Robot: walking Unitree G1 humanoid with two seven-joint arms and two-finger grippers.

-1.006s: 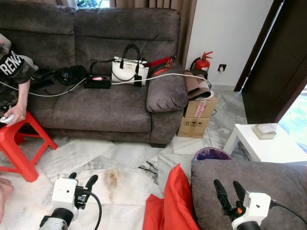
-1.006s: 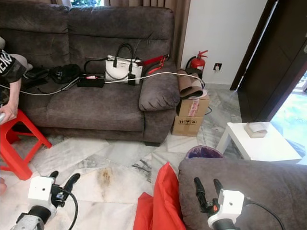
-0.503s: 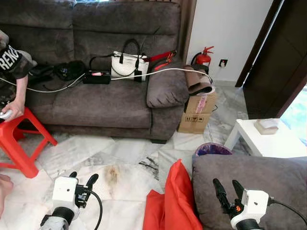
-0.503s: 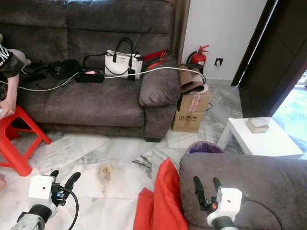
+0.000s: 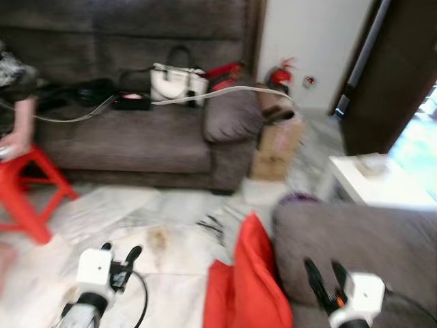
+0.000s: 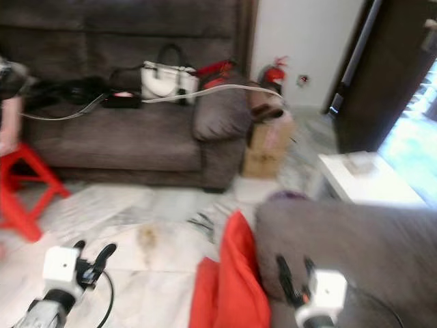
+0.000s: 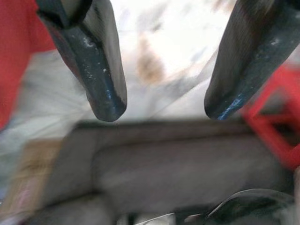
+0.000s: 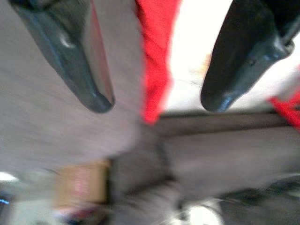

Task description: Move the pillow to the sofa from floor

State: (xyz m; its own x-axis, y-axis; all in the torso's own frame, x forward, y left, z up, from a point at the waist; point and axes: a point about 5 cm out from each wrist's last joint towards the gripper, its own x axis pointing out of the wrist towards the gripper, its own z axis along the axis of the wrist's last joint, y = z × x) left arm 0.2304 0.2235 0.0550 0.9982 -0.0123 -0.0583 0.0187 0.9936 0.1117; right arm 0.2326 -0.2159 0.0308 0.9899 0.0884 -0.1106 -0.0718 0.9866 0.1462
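The red pillow (image 5: 249,280) stands on the marble floor (image 5: 136,225), leaning against the near grey sofa (image 5: 362,239), all blurred. The left gripper (image 5: 117,254) hangs over bare floor and the right gripper (image 5: 326,272) over the near sofa's edge beside the pillow, both with jaws spread and holding nothing. Across the room, a long sofa (image 5: 130,137) carries a white handbag (image 5: 174,82).

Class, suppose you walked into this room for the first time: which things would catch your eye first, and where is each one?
The bright red pillow stands out at once, propped on the pale floor against the near grey sofa. Next comes the red stool at the left, by the long sofa with a white handbag on its seat. Low in front, the left gripper and right gripper hang open on either side of the pillow.
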